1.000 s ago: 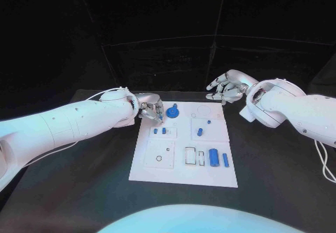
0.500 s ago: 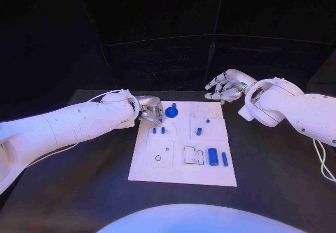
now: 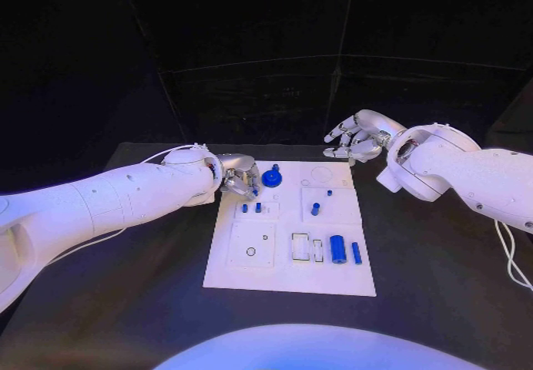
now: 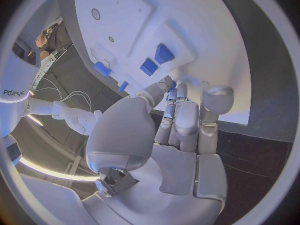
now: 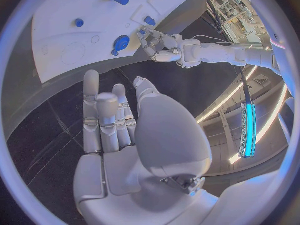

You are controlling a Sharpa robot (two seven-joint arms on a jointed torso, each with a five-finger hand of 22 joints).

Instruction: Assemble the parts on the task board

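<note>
Task board [image 3: 291, 271], table centre: about 8 blue parts [image 3: 337, 248]. Left hand [image 3: 239, 178] at board's far-left corner, grip can't tell. Right hand [image 3: 356, 137] spread, holding nothing, beyond far edge.

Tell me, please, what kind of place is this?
Probably a robotics lab test cell: a black table under dark curtains, a white task board with small blue parts, and equipment racks in the right wrist view.

A black table [image 3: 133, 308] fills the lower part of the head view, its surface matte and dark. Behind it hangs a black backdrop [image 3: 266, 85] crossed by thin pale lines into panels. In the right wrist view, a long lamp [image 5: 249, 130] glows blue-white, beside a thin curved strip of warm light [image 5: 219, 102].
</note>
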